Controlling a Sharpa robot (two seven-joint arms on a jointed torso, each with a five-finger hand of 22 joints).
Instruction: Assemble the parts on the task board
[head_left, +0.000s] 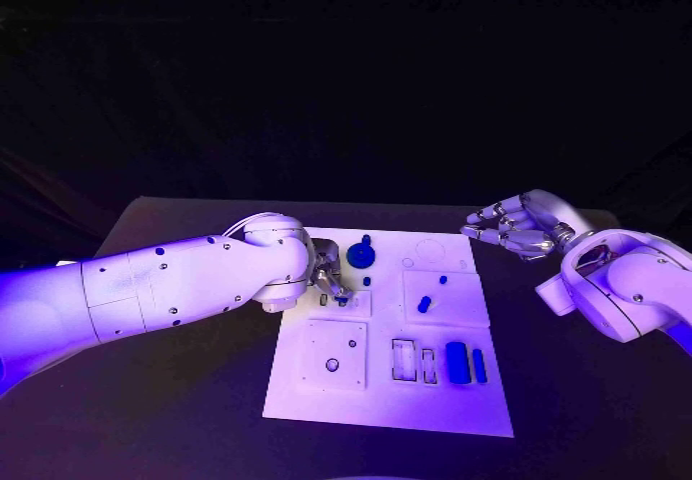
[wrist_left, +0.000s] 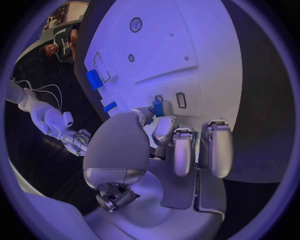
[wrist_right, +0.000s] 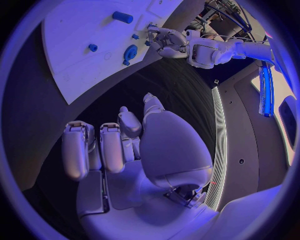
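The table (head_left: 173, 400) is black, and the board (head_left: 389, 400) lying on it is white. The small parts on the board are blue: a round disc (head_left: 361, 256), a short peg (head_left: 424, 303), a long bar (head_left: 457, 362) with a thinner strip (head_left: 479, 366) beside it, and a little piece (wrist_left: 158, 108) at the left hand's fingertips. Both arms are white, and the left hand (wrist_left: 164, 142) and the right hand (head_left: 516, 228) are silver.
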